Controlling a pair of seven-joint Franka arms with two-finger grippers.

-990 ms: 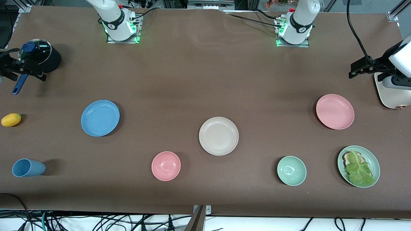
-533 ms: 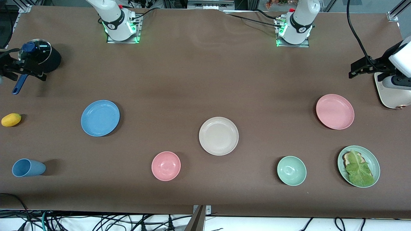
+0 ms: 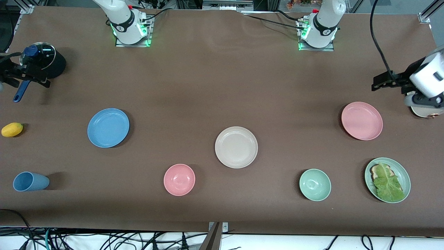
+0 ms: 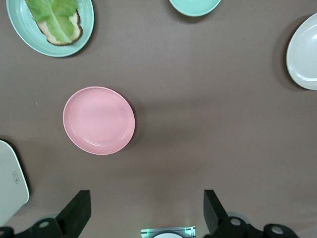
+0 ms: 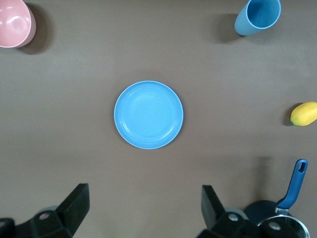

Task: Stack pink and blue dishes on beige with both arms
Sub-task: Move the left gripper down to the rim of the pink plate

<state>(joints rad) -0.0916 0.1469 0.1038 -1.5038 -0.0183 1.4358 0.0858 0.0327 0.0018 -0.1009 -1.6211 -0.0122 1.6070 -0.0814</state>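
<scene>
1. The beige plate point(image 3: 236, 147) lies flat at the centre of the front view on the brown table point(image 3: 222, 80), bare, with nothing stacked on it; its rim also shows at the right edge of the left wrist view.
2. The blue plate point(image 3: 108, 127) sits in the left-centre of the front view, toward the right arm's end of the table, well apart from the beige plate.
3. The pink plate point(image 3: 362, 121) sits in the right-centre of the front view, toward the left arm's end, also well apart from the beige plate.
4. The left gripper point(image 3: 383, 81) hangs at the right edge of the front view, up in the air over bare table beside the cream toaster point(image 3: 425, 110). In the left wrist view its two fingers point(image 4: 77, 214) stand wide apart, and it holds nothing.
5. The right gripper point(image 3: 15, 74) hangs at the left edge of the front view, over the lidded black pot point(image 3: 45, 62) with a blue handle. In the right wrist view its fingers point(image 5: 74, 206) are spread wide and empty, with the blue plate centred in that frame.
6. Lower in the front view lie a pink bowl point(image 3: 179, 179), a green bowl point(image 3: 315, 184) and a green plate with lettuce on toast point(image 3: 387, 180).
7. A blue cup point(image 3: 30, 181) stands upright at the lower left; a lemon point(image 3: 12, 129) rests above it in the frame.
</scene>
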